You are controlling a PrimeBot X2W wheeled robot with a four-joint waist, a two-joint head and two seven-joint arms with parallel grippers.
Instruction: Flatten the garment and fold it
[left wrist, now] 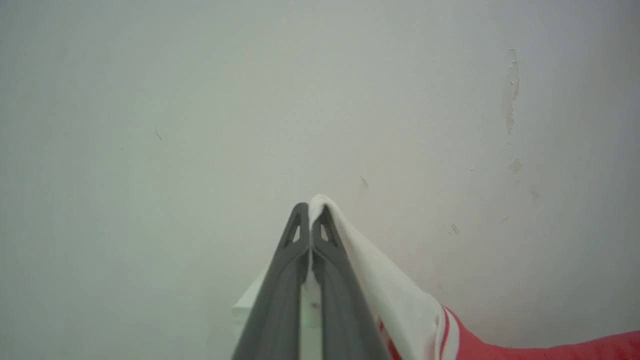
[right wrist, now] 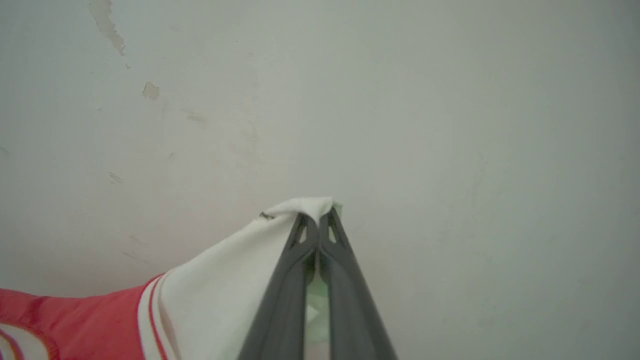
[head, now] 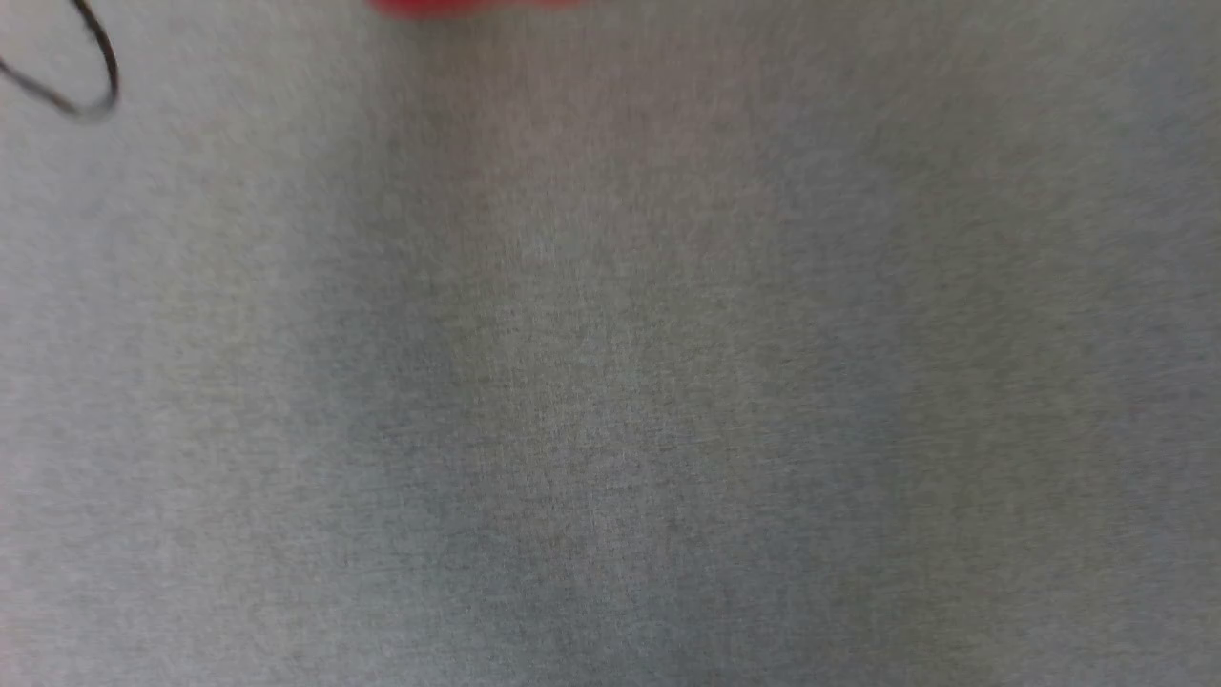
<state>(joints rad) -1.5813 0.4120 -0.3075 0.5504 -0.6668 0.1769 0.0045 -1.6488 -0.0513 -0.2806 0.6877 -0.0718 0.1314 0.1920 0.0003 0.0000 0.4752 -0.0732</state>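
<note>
End effectors [left wrist: 312, 211] [right wrist: 317, 219] pinch garment [left wrist: 400, 295] sleeve edges.

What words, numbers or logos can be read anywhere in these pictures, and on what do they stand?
None can be read.
On the garment: a curved, white bit of print at the lower left corner of the right wrist view, cut off by the edge, unreadable.
On the pale surface: chipped marks, no writing.
Head view: blurred, no lettering to make out.
</note>
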